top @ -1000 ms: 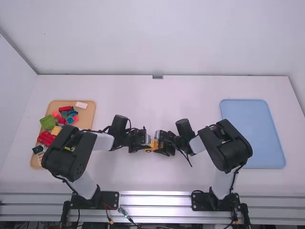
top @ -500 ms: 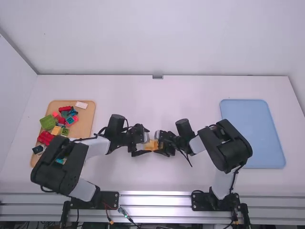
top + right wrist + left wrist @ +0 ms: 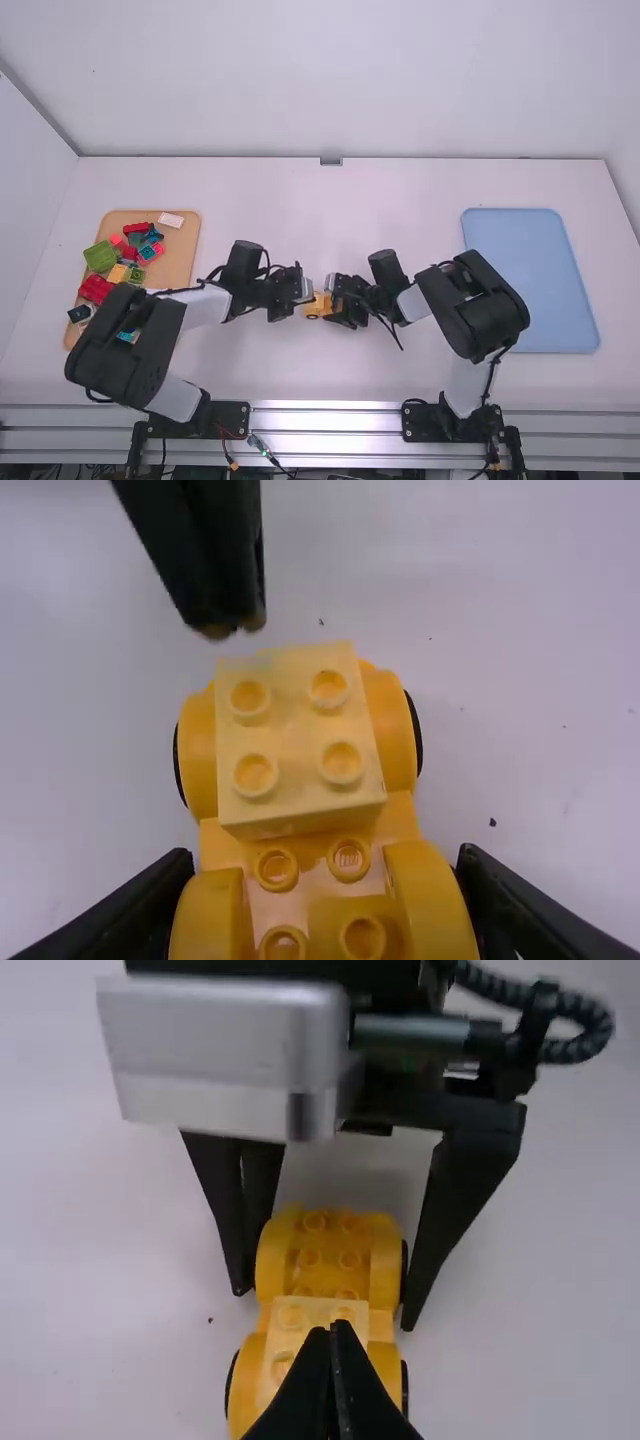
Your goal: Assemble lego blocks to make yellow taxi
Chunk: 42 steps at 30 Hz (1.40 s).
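Centrally in the high view, the right gripper (image 3: pixel 337 301) is closing around a yellow wheeled chassis (image 3: pixel 225 845); the left gripper (image 3: pixel 308 297), jaws clenched on nothing, lies near its pale-yellow block (image 3: pixel 298 738).

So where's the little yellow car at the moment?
In the high view, the car is between the tan tray on the left and the blue tray on the right, one end between the open jaws of the right arm.
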### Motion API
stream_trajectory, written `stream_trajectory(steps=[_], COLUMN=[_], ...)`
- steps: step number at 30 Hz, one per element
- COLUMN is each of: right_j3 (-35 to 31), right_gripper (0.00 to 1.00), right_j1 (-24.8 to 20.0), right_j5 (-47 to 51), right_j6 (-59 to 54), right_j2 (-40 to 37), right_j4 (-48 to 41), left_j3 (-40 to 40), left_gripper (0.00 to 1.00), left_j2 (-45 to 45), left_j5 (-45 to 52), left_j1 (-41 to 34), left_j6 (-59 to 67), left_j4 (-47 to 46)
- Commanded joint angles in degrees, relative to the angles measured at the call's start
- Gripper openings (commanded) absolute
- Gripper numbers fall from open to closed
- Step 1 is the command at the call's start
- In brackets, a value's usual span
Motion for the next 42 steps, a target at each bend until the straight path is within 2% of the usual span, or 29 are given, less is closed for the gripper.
stream_trajectory(steps=[1,4,7,9,28,42], right_j3=[0.1,0.1,0.1,0.1,0.1,0.1], right_gripper=[0.67,0.63,0.54,0.52,0.53,0.53], right_j1=[0.3,0.3,0.3,0.3,0.3,0.3], right_j5=[-0.3,-0.3,-0.3,-0.3,-0.3,-0.3], right_j6=[0.2,0.2,0.2,0.2,0.2,0.2], right_j2=[0.9,0.9,0.9,0.9,0.9,0.9], right_j4=[-0.1,-0.1,-0.1,-0.1,-0.2,-0.7], left_j3=[2.2,3.1,3.5,3.5,6.4,6.5], left_gripper=[0.02,0.02,0.02,0.02,0.02,0.02], left_j2=[2.1,4.1,5.2,5.2,3.3,5.4], left_j5=[0.0,0.5,2.1,2.3,4.9,0.4], left_j1=[-0.2,-0.2,-0.2,-0.2,-0.2,-1.9], left_j6=[-1.0,-1.0,-0.5,-0.6,4.2,4.5], left_j4=[-0.2,-0.1,-0.3,-0.7,-7.2,-9.5])
